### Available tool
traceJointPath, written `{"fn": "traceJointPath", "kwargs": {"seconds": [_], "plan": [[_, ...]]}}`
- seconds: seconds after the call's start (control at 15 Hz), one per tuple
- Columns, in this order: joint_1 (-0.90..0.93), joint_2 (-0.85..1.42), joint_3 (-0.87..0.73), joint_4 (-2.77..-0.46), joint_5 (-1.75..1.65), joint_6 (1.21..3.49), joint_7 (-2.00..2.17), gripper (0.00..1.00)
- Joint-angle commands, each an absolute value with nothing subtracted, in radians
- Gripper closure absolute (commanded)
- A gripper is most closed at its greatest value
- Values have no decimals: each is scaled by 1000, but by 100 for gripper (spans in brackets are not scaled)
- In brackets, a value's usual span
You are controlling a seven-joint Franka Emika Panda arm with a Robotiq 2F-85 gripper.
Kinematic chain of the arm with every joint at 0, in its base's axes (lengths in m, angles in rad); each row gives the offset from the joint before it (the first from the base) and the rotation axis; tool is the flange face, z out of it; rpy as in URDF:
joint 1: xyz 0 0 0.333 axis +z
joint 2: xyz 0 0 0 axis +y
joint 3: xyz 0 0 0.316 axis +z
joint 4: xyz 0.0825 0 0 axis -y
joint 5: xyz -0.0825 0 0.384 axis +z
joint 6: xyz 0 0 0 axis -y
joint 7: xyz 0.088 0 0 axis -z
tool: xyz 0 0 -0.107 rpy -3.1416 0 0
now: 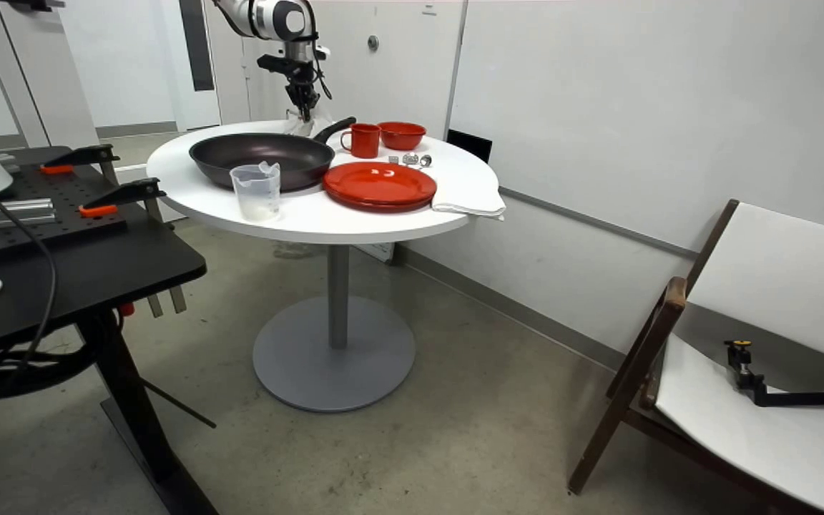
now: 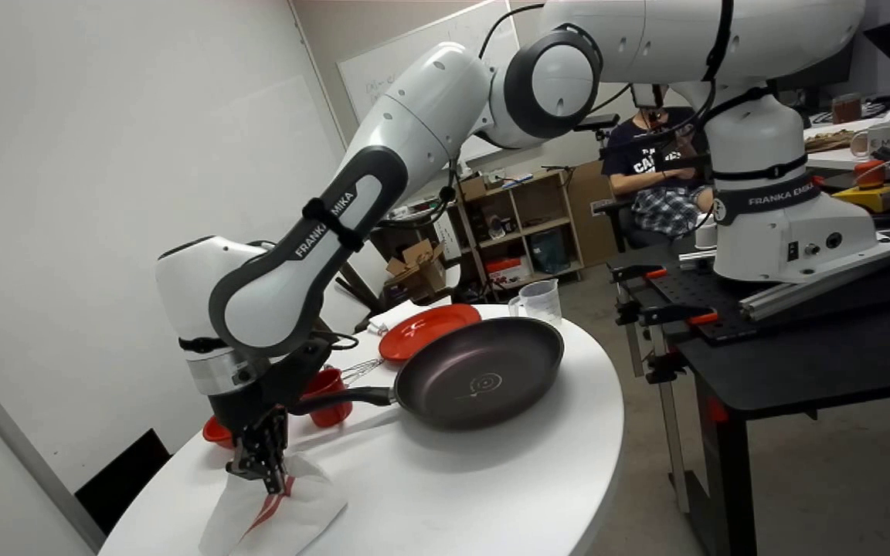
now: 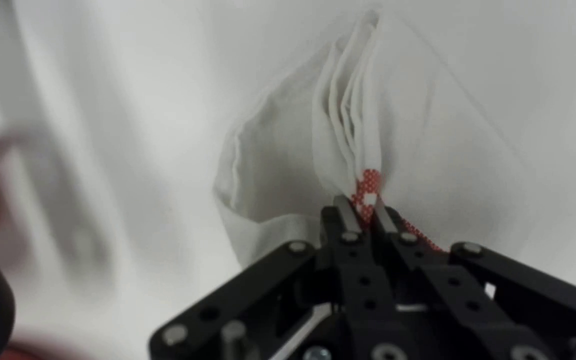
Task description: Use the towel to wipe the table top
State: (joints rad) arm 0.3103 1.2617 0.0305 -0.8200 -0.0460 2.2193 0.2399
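We take the wiping itself to be the step in hand. The towel point(image 2: 310, 502) lies on the white table top point(image 2: 460, 486) — at the near left in an exterior view — and the gripper point(image 3: 364, 212) in the wrist view pinches a bunched fold of it at the red stripe, the rest fanned out to left and right. Its right-hand edge fades into the white beneath, so we cannot tell whether every part lies flat, nor how much has been wiped.

Next, as we judge it, we need a low, level sweep with light downward pressure, the pinch held firm so that the towel drags along instead of slipping free. The easiest room seems to be to the right, along the near stretch of table top. Farther in, the way tightens: the frying pan point(image 2: 484, 371) points its handle point(image 2: 368, 396) leftward, with the red mug point(image 2: 331, 417) by it and the red bowl point(image 2: 217, 434) behind the gripper at the left. A stroke that way could catch the handle and swing the frying pan, or tip the red mug. The plates point(image 1: 380, 184) and a folded cloth point(image 1: 471, 197), near right in an exterior view, would have to be shifted before their patch could be wiped.
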Motion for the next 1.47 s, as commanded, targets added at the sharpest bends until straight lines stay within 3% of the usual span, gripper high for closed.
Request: {"fn": "traceJointPath", "kwargs": {"seconds": [0.0, 1.4], "plan": [[330, 1248, -5, -879, -75, 2266, 271, 98], [404, 1218, 88, -923, -69, 2286, 213, 98]]}}
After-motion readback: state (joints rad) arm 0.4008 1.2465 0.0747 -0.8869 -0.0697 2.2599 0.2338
